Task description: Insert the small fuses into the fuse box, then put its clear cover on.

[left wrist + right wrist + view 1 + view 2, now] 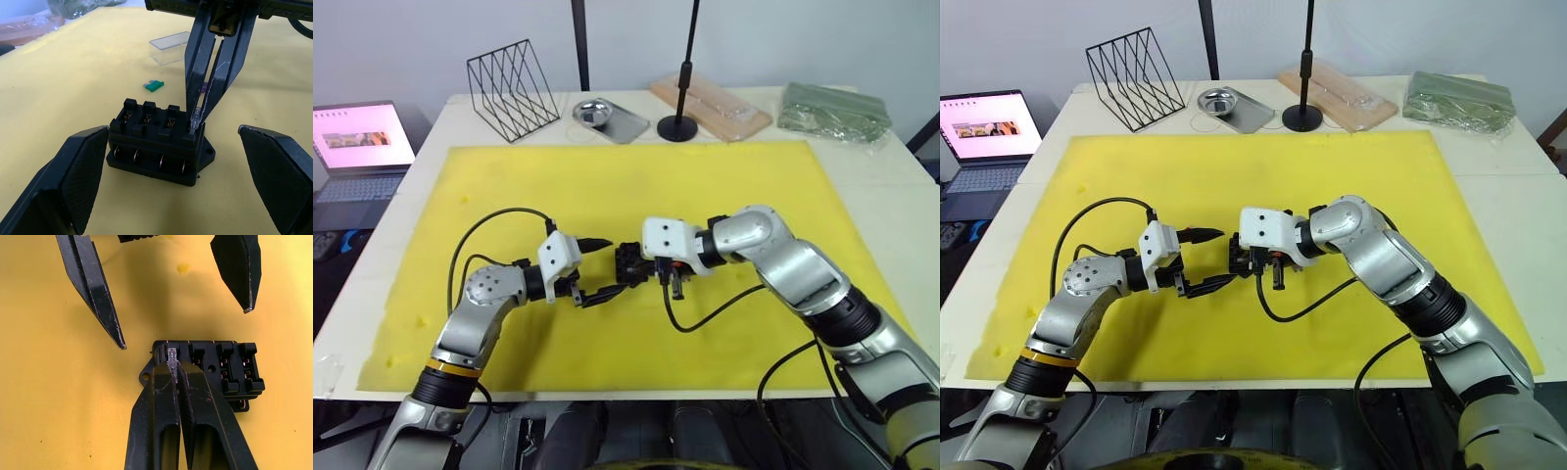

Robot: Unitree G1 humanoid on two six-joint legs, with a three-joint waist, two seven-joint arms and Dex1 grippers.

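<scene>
The black fuse box [632, 262] sits on the yellow mat [636, 176], between both grippers. My left gripper [616, 264] is open, one finger on each side of the box without touching it. My right gripper [172, 363] is shut on a small grey fuse [172, 356], its tip at the box's end slot. The box's other slots [234, 364] look empty. Past the box, the clear cover [168, 47] and a green fuse [154, 86] lie on the mat. A purple fuse [203, 89] peeks out behind the right fingers.
Along the table's back edge stand a wire rack [514, 88], a metal bowl [594, 113] on a tray, a black stand base [677, 127], a clear-wrapped wooden board [710, 106] and a green bag [832, 110]. A laptop [362, 147] is off to the left.
</scene>
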